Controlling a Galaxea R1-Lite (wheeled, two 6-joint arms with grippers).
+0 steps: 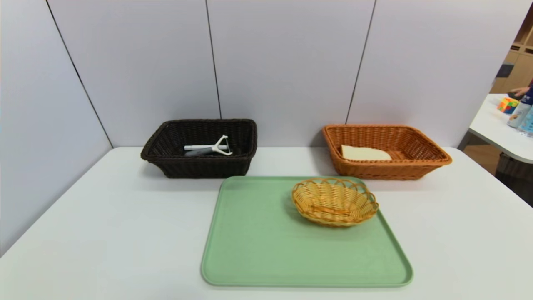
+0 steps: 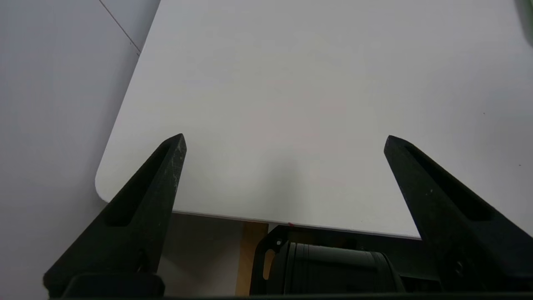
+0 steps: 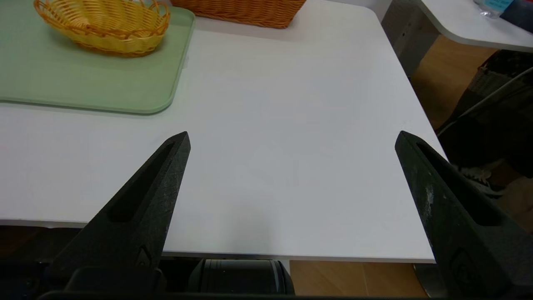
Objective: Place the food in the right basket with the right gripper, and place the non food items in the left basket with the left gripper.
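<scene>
- Our left claw [image 2: 285,135] stands wide, with nothing between its fingers, above the near left part of the white desk [image 1: 137,233].
- Our right claw [image 3: 294,132] is spread wide too, holding nothing, above the near right part of the desk.
- We see a green tray [image 1: 258,250] lying flat in the middle of the desk.
- On the tray, toward its far right corner, sits a small oval yellow basket [image 1: 329,220] with a looped rim.
- Beyond the tray, to the left, we have the dark brown basket [image 1: 204,168].
- Inside it lie the peeler [image 1: 217,147], white with a grey handle, and the white pen [image 1: 195,147]. The pen lies partly behind the peeler; whether the two touch, we can't quite make out from here.
- Beyond the tray, to the right, stands the orange-brown basket [image 1: 387,171], with the slice of bread [image 1: 366,153] inside, in its left part.
- Behind both large baskets we see a pale panelled wall [image 1: 287,75].
- Off to the right, past the desk's edge, another white table [image 1: 495,129] carries a colourful cube [image 1: 508,105] and bottles [image 1: 520,110].
</scene>
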